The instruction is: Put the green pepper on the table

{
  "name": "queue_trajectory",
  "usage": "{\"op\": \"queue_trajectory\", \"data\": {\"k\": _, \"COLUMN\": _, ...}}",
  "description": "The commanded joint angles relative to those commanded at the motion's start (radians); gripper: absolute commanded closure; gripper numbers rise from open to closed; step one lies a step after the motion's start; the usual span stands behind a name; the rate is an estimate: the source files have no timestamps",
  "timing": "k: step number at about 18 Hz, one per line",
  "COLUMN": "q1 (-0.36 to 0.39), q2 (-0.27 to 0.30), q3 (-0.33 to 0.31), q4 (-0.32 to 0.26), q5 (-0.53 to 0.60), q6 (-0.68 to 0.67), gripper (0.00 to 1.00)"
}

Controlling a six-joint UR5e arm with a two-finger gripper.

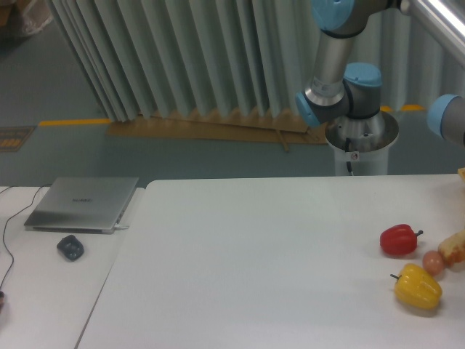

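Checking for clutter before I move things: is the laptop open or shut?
Shut. The laptop lies flat on the narrower table, lid down, no screen showing.

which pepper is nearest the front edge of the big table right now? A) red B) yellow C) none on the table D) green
B: the yellow pepper lies lower in the camera view, closer to the front of the table, than the red pepper; no green pepper shows.
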Motion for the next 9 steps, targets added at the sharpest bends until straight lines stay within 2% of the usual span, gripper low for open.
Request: {"op": "queue_trajectory", "data": {"k": 9, "q1": 0.0, "q2": 0.008, "q3": -0.012, "q4": 0.0, "q5": 0.0, "q6": 0.0, "gripper": 0.0}}
